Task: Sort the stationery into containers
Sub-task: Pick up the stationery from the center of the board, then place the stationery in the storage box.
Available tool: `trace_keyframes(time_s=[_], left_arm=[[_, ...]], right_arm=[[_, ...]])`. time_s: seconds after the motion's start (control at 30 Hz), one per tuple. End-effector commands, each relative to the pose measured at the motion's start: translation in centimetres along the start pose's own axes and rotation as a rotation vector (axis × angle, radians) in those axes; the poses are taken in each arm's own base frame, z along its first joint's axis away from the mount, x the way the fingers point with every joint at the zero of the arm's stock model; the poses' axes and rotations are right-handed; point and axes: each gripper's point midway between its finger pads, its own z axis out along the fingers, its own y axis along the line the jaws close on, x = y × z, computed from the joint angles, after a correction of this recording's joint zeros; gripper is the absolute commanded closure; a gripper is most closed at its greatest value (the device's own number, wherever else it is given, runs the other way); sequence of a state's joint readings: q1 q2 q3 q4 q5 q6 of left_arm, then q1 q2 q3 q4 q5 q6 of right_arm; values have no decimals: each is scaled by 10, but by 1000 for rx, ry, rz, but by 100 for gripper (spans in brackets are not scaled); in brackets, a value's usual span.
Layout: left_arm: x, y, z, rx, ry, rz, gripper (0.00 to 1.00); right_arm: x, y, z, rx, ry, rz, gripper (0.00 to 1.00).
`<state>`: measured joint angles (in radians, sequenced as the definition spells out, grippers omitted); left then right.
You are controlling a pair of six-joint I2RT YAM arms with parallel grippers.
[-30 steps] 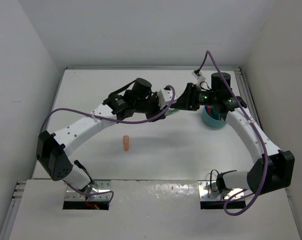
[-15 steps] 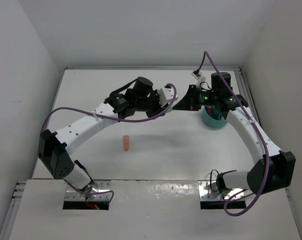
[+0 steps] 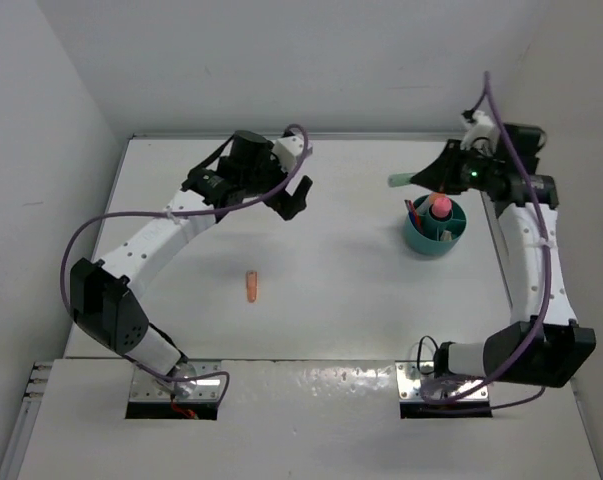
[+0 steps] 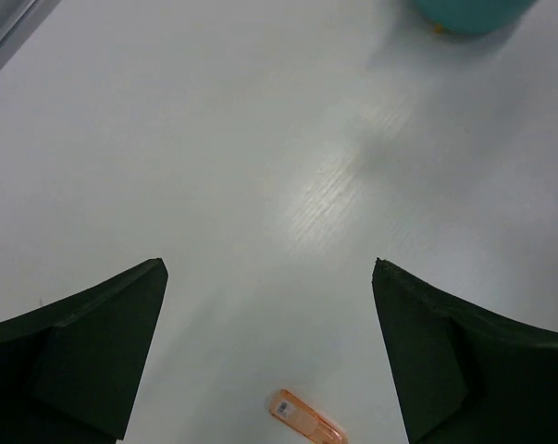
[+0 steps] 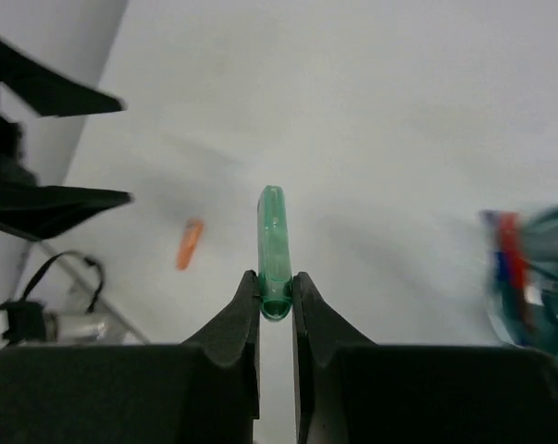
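Right wrist shows the green stub (image 5: 273,242) pinched by its near end in the clenched right tool (image 5: 277,296), best tipped nose-down and centred over the cup (image 3: 431,247) at the tool's right before release; the left tool (image 4: 267,268) is spread, empty.

no legible text or numbers, orange stub (image 4: 306,418) at 6 o'clock in left wrist view, tiny barcode-like mark (image 4: 285,408), unreadable
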<state>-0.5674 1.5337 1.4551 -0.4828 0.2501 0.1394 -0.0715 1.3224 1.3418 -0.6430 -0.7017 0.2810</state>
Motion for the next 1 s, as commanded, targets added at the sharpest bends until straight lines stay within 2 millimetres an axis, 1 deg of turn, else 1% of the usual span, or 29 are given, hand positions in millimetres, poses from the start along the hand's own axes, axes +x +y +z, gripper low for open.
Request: trace_keyframes(time_s=[0.0,0.03,0.07,0.13,0.17,0.2,0.23,0.3,0.37,0.4,0.47,0.5,0.53,0.6,0.63,0.7,0.83,0.87,0.93,0.97], left_arm=[[-3,27,-11,-64,-38,-97,0],[0,31,-10,-67,-33,-119,0],[5,36,-10,-70,-25,-136,0],[11,36,-4,-41,-10,-163,0],[14,40,-4,-41,-7,-173,0],[16,40,-1,-32,-2,-187,0],[17,41,-1,-30,-2,-195,0],[21,47,-1,-37,-1,-215,0],[24,51,-1,-44,-4,-220,0],[25,52,0,-51,-2,-258,0],[28,61,-3,-86,3,-272,0],[30,63,-4,-97,8,-278,0],[35,70,-6,-117,15,-292,0],[37,76,-10,-139,7,-300,0],[40,78,-10,-143,6,-304,0],[41,80,-12,-145,4,-305,0],[50,84,-13,-145,17,-329,0],[53,85,-13,-151,22,-340,0],[61,92,-15,-190,36,-382,0],[68,100,-16,-240,48,-431,0]], right_arm=[[-22,-37,-47,148,-65,-79,100],[-22,-47,-53,176,-50,-126,100],[-22,-68,-66,247,-46,-100,100],[-22,-86,-78,287,-33,-149,100],[-18,-97,-87,315,-20,-126,100],[-15,-107,-88,327,-4,-142,100],[-12,-113,-91,340,5,-143,100],[-6,-132,-94,384,21,-142,100],[-3,-148,-92,416,22,-149,100],[-1,-157,-92,436,31,-147,100],[-1,-170,-90,469,38,-145,100],[3,-182,-90,501,62,-128,100],[0,-189,-90,527,57,-128,100],[-1,-200,-91,557,53,-120,100],[-1,-209,-89,582,51,-123,100],[0,-217,-87,601,54,-125,100],[5,-230,-74,583,59,-111,100],[10,-236,-69,588,75,-103,100],[13,-241,-62,577,84,-101,100],[16,-245,-57,572,94,-93,100]])
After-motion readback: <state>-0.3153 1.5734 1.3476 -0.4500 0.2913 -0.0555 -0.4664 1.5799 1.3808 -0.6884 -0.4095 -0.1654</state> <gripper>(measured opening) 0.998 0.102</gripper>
